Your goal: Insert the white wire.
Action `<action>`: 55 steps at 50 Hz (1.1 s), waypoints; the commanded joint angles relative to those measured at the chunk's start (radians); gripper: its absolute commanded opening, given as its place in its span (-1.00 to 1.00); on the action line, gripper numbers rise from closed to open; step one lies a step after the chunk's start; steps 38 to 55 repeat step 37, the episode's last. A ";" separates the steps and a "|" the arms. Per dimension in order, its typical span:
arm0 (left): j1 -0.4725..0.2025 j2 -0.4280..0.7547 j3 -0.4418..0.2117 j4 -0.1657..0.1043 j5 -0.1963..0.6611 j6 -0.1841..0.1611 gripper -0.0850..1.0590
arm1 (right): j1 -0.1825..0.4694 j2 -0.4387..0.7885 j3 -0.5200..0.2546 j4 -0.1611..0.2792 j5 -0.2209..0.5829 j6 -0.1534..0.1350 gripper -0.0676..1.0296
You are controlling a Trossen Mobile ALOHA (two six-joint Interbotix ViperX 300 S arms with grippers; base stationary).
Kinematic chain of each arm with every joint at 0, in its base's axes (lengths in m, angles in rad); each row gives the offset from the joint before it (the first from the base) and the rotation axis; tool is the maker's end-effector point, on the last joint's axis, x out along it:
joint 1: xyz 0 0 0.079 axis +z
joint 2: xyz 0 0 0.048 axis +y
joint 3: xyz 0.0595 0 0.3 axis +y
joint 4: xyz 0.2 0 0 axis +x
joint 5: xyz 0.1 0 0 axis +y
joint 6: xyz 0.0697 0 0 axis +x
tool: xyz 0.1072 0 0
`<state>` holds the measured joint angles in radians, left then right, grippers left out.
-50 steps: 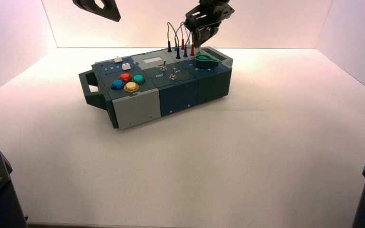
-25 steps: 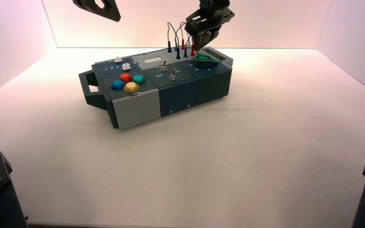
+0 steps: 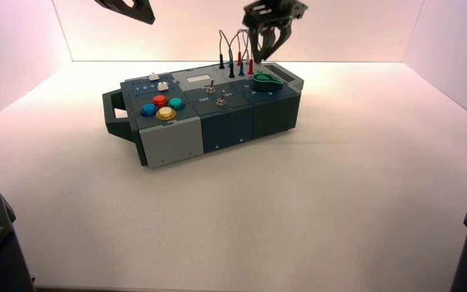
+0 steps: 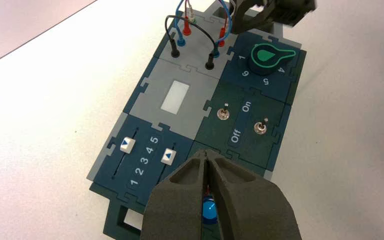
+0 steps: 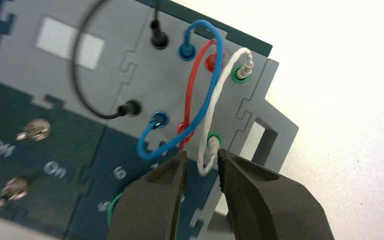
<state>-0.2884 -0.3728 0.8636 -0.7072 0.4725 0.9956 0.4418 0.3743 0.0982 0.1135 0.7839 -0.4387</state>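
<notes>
Above box [image 3: 228, 115], R gripper [image 5: 202, 167] hangs released, white wire [image 5: 213, 102] between its tips, both plugs apparently seated; best lift straight up, w/o snagging loop.

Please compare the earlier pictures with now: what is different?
The right tool rose a little from the wires and opened, beside the white wire. The box shifted slightly; its wire end moved right. The left tool stayed above the button end.

We've got the white table [image 3: 340, 201] carrying the button-and-wire box [image 3: 171, 139], sitting at an angle, flat on its base.
</notes>
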 commanded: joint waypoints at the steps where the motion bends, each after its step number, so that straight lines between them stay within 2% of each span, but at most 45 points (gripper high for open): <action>1: 0.002 -0.021 -0.029 -0.005 -0.005 0.000 -0.91 | 0.005 -0.083 -0.041 0.003 0.049 0.002 -0.24; 10: 0.009 -0.029 -0.029 -0.003 -0.003 0.000 -0.91 | 0.003 -0.140 -0.034 0.002 0.101 0.002 -0.24; 20: 0.012 -0.031 -0.029 -0.005 -0.003 0.000 -0.91 | 0.003 -0.163 -0.008 0.002 0.118 0.009 -0.25; 31: 0.012 -0.021 -0.026 -0.003 -0.002 0.000 -0.91 | 0.005 -0.161 0.015 0.002 0.110 0.017 -0.28; 55: 0.014 -0.020 -0.025 -0.005 -0.002 0.000 -0.91 | 0.003 -0.160 0.012 0.002 0.109 0.017 -0.28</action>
